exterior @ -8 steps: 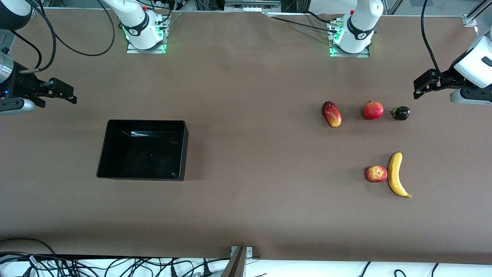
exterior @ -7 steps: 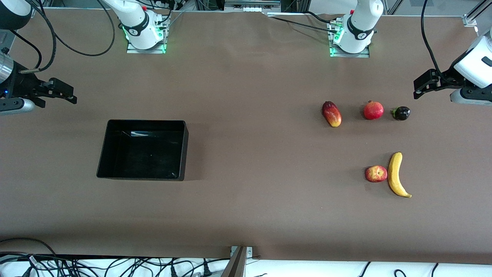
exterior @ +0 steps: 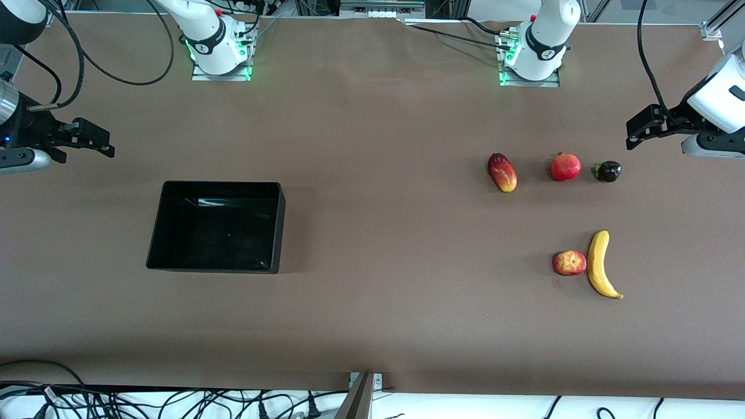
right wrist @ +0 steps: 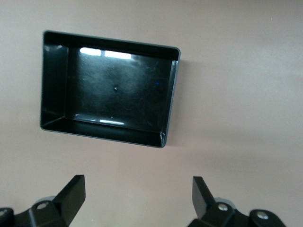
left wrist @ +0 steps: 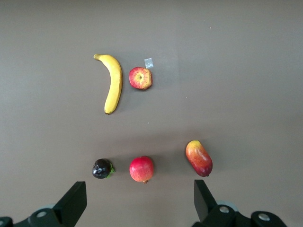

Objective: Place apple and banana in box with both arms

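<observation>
Currently my left gripper [left wrist: 137, 208] hangs spread above the fruit row, apple [exterior: 569, 263] close to banana [exterior: 602, 265] on the surface. My right gripper [right wrist: 137, 203], spread, is starting to move near the empty box [exterior: 216, 227].

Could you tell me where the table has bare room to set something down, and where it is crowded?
Widest free patch: the table between the box and the mango-like fruit. The strip nearer the front camera than the banana is bare too. Crowded: the left arm's end, where the apple lies close to the banana, near the pomegranate and dark fruit.
</observation>
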Controlling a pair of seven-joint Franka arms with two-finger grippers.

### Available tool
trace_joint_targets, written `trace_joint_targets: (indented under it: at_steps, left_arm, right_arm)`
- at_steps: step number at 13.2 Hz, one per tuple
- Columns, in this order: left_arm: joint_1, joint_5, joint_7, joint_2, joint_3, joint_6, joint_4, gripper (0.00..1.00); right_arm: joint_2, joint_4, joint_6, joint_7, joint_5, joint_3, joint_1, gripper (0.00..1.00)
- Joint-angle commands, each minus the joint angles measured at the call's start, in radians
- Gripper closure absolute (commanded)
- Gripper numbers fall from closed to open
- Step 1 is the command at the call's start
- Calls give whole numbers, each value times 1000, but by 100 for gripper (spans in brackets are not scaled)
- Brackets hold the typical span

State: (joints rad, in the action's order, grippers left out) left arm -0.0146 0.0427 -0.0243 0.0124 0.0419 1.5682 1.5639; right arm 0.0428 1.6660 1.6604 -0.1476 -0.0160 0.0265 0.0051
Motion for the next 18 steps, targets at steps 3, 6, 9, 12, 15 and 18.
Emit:
trace_joint_targets:
  at_steps: [3,6,9,12,15,18]
  left_arm:
    - [-11,-20,-5,3,-13,-17,-15,0]
    - [-11,-20,-6,3,-17,-17,-13,0]
    - [-11,-20,-6,3,-17,-17,-13,0]
    - [-11,-21,-12,3,-17,-16,-11,0]
    - [-11,-21,-11,21,-19,-13,-10,0]
    - [-8,-29,-14,78,-19,16,-13,0]
  right_arm:
    - [93,257,325,26,56,9,6,0]
    - [227,343,554,28,54,49,-14,0]
    - [305,365,666,28,48,55,-14,2]
    - [348,370,694,30,37,55,-34,15]
    - [356,370,693,30,37,53,-34,70]
    - [359,367,687,30,34,53,-34,100]
